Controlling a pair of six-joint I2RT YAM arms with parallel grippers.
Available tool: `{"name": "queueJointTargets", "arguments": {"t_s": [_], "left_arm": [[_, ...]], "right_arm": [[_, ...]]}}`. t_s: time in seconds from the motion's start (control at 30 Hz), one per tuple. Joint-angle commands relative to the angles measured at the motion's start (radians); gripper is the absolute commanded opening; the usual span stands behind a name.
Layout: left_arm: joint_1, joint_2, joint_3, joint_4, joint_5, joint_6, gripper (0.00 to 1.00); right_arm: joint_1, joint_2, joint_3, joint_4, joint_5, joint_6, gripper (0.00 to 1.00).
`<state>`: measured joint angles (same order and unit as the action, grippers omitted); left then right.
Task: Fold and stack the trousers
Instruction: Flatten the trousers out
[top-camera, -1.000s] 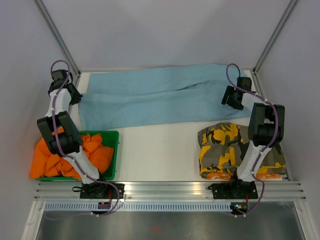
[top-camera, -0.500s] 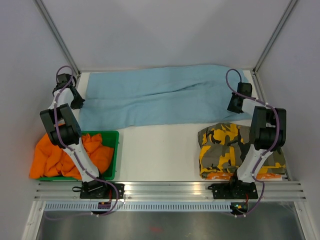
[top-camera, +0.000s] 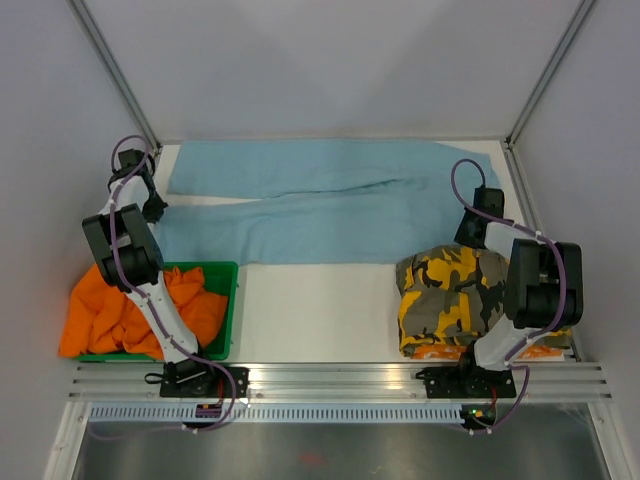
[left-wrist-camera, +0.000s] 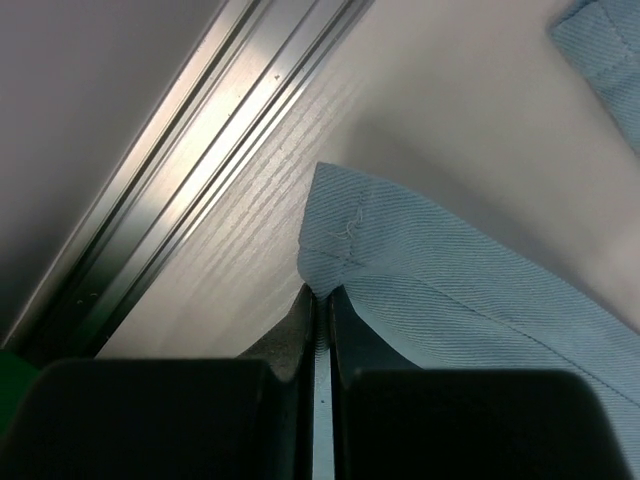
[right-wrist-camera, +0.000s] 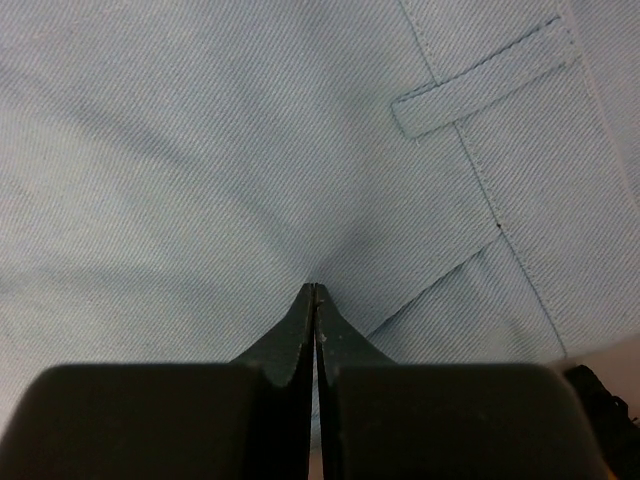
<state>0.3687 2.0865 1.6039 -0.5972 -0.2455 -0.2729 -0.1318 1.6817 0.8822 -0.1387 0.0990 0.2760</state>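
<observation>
Laid out long across the far table (top-camera: 320, 310): light-blue trousers (top-camera: 320, 200), leg hem pinched in the left gripper (left-wrist-camera: 320, 295), waist cloth by a belt loop (right-wrist-camera: 480, 80) nipped in the right gripper (right-wrist-camera: 315, 290). Thin bite at right, likely to slip on lifting, or drag over the camouflage pair (top-camera: 450, 290) alongside

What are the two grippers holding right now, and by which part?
Both hold the light-blue trousers. The left gripper pinches a leg's hem corner; the right gripper pinches cloth at the waist end, near a belt loop.
</observation>
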Motion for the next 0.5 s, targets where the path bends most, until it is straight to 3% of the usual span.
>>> {"name": "queueJointTargets", "arguments": {"t_s": [0.0,0.1,0.13,0.2,0.23,0.27,0.3,0.33,0.4,0.47], "left_arm": [[0.009,-0.016,0.056,0.014,-0.087,0.040,0.02],[0.009,-0.034,0.086,-0.004,0.012,0.051,0.24],[0.009,-0.049,0.100,-0.015,0.049,0.054,0.31],[0.006,-0.068,0.154,-0.042,0.135,0.060,0.46],[0.001,-0.089,0.172,-0.056,0.147,0.054,0.52],[-0.002,-0.100,0.210,-0.067,0.158,0.051,0.64],[-0.004,-0.114,0.227,-0.081,0.169,0.043,0.70],[-0.005,-0.127,0.237,-0.105,0.175,0.014,0.76],[-0.007,-0.193,0.219,-0.122,0.199,-0.027,0.87],[-0.007,-0.291,0.109,-0.089,0.216,-0.098,0.92]], "right_arm": [[-0.003,-0.005,0.006,-0.093,0.097,-0.021,0.00],[-0.003,0.016,0.142,-0.156,0.056,-0.044,0.16],[-0.005,0.018,0.176,-0.168,0.038,-0.050,0.31],[-0.003,0.009,0.284,-0.191,0.001,-0.061,0.43],[-0.003,0.003,0.320,-0.194,-0.010,-0.060,0.56],[-0.003,0.000,0.361,-0.208,-0.022,-0.063,0.62],[-0.003,-0.002,0.439,-0.219,-0.027,-0.055,0.67],[-0.003,-0.001,0.475,-0.228,-0.016,-0.041,0.79],[-0.003,0.003,0.561,-0.277,0.011,-0.008,0.85],[-0.012,-0.002,0.571,-0.301,0.083,0.072,0.97]]}}
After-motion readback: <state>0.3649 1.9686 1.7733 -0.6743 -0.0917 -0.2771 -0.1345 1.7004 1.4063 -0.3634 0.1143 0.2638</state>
